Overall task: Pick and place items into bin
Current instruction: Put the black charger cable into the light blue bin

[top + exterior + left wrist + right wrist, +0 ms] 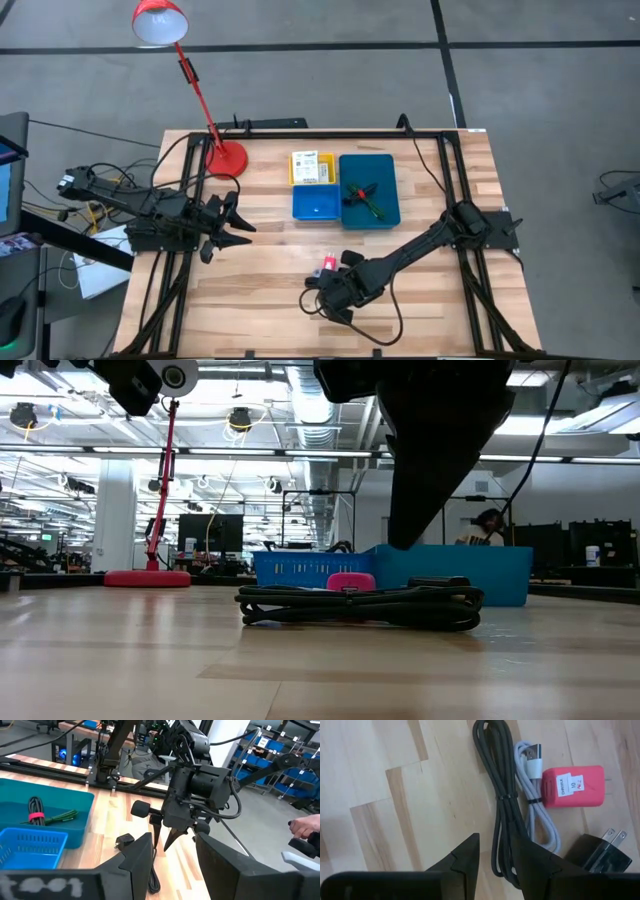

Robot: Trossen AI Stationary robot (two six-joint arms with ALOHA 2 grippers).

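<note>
A black cord bundle [502,795] lies coiled on the table beside a pale USB cable [536,790], a pink charger [572,785] and a black plug adapter [600,851]. My right gripper [495,862] hangs open just above the black cord, one finger on either side, touching nothing; the low view shows it clear of the bundle [360,605]. The bin [388,160] stands behind it: a green cord [362,195] lies in the teal part and a white labelled box [312,166] in the yellow one. My left gripper [235,225] waits open at the table's left.
A red desk lamp stands on its base [226,157] at the far left of the table, its stem leaning away past the far edge. Black frame rails [450,170] run along the table's sides. Bare wood lies between the two arms, near the front edge.
</note>
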